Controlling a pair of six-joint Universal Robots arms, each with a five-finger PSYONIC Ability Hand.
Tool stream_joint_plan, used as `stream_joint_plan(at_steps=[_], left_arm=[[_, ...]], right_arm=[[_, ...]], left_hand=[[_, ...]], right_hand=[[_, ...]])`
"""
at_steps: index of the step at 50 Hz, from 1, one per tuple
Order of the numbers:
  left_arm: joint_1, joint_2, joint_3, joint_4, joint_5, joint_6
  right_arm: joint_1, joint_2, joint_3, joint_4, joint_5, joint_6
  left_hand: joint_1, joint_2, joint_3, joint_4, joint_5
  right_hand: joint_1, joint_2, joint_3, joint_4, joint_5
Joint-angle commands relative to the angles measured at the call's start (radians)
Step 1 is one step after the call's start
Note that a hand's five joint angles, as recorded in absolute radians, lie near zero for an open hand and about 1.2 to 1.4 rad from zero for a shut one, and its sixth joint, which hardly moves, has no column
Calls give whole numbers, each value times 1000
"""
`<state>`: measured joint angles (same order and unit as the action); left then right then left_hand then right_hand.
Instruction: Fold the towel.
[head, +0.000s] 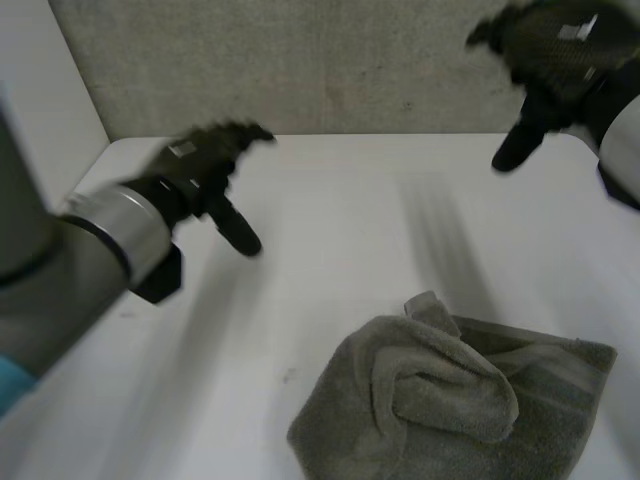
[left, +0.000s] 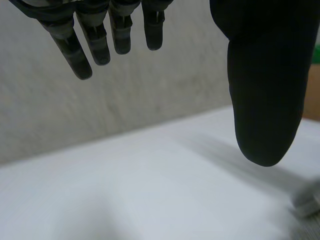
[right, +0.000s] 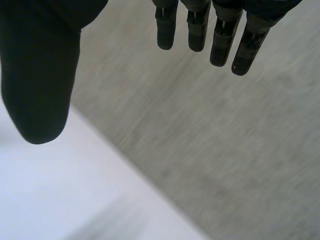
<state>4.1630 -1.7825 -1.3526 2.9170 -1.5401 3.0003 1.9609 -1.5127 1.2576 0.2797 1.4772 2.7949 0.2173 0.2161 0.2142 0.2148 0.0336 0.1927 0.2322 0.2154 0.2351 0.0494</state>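
On the white tabletop (head: 330, 230) we see the grey towel (head: 455, 400) lying crumpled in a loose heap, its near edge cut off from sight. Well apart from the towel, raised off to its left, our left hand (head: 200, 165) hangs with fingers straight, thumb spread, holding nothing. Our right hand (head: 555, 45), beyond the towel against the grey wall (head: 300, 60), is likewise spread and empty.

towel (head: 450, 400) bunched up, lower edge cut by head view's bottom. corners buried in the folds, can't tell them apart. right hand (head: 560, 55) clipped at the top edge.
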Motion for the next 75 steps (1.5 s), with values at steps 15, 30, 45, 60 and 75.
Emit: stream_joint_plan(at_steps=[15,30,45,60,75], left_arm=[[-230,-547,224,56,92,-1],[-247,-503,222,48,49,0],[-181,-247,150,56,8,21],[-11,-183,495,195,-164,131],[-24,-133,-104,257,-173,146]], right_arm=[[-241,88,491,33,-127,-18],[-330,100,525,3,-218,-87],[-122,353,295,-13,-327,32],[-94,232,-127,-438,-98,212],[-79,305,111,-205,-140,103]], left_hand=[[447,448,450,450,456],[1179,1180,1182,1181,1188],[1179,1180,1182,1181,1188],[1179,1180,1182,1181,1188],[1179,1180,1182,1181,1188]], right_hand=[[-18,-58,-41,-61,-49],[-18,-58,-41,-61,-49],[1201,1162,1179,1159,1170],[1204,1164,1181,1161,1172],[1204,1164,1181,1161,1172]])
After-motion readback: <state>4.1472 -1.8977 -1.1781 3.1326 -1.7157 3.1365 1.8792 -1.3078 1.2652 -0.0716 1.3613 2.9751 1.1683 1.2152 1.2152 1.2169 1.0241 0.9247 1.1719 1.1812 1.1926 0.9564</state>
